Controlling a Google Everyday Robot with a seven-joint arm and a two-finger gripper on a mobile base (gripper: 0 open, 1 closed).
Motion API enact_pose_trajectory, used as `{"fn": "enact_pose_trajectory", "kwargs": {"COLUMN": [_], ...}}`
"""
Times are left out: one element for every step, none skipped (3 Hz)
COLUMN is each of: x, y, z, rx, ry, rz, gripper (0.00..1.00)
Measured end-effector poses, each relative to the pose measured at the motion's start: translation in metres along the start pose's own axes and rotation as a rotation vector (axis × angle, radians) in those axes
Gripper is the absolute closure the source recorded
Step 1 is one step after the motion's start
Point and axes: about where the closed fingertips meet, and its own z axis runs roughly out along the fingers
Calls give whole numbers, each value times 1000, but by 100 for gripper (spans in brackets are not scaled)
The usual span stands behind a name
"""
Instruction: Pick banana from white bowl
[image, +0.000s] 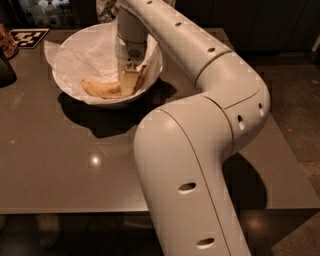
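The white bowl (75, 92) stands at the table's back left, lined with crumpled white paper. The yellow banana (101, 90) lies in the bowl's near right part, curving up to the right. My gripper (130, 82) reaches straight down into the bowl and sits on the banana's right side, covering part of it. The arm comes from the lower right and bends over the bowl.
The bowl sits on a brown table (60, 165). A black-and-white marker tag (29, 37) lies at the back left. A dark object (6, 70) stands at the left edge. The arm's large white base link (185, 190) fills the front right.
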Motion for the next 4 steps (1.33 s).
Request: {"fn": "enact_pose_trajectory", "kwargs": {"x": [0,-6,-13,-16], "y": [0,-5,1,6], "z": [0,-11,-30,-35], "rx": [1,62,109,109], "ry": [0,-31,-49,-72], "rz": [0,-21,-58,-87], "gripper": [100,100,100,100]}}
